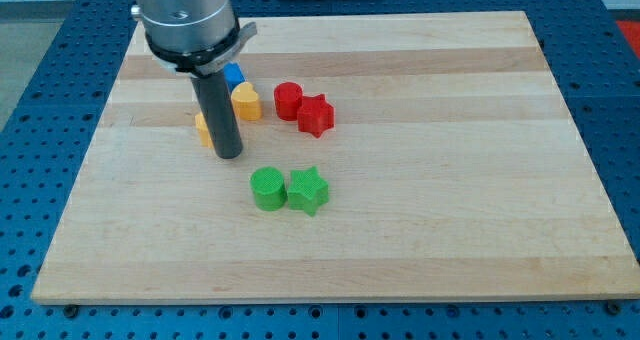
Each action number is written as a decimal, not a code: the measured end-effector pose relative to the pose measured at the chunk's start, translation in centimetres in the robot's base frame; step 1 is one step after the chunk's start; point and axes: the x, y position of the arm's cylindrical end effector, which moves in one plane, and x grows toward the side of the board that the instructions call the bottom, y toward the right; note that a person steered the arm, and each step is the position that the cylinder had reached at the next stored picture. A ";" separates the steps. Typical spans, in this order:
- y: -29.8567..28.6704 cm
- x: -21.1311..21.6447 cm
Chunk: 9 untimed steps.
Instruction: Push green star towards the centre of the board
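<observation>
The green star (309,190) lies on the wooden board (450,180), a little below and left of the board's middle. A green cylinder (267,189) touches its left side. My tip (229,155) is the lower end of the dark rod, up and to the left of the green cylinder, a short gap away from it. The tip touches neither green block.
A red cylinder (288,100) and a red star (315,114) sit together above the green pair. A yellow block (246,102) and a blue block (234,76) lie beside the rod. Another yellow block (203,128) is partly hidden behind the rod.
</observation>
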 end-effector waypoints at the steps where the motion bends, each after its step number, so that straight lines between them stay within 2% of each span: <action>1: -1.4 -0.4; 2: -1.7 -1.3; 3: -1.5 0.6; 4: -2.7 5.6; 5: -0.6 8.8; 6: 7.0 8.7; 8: 18.7 5.2; 9: 20.3 5.7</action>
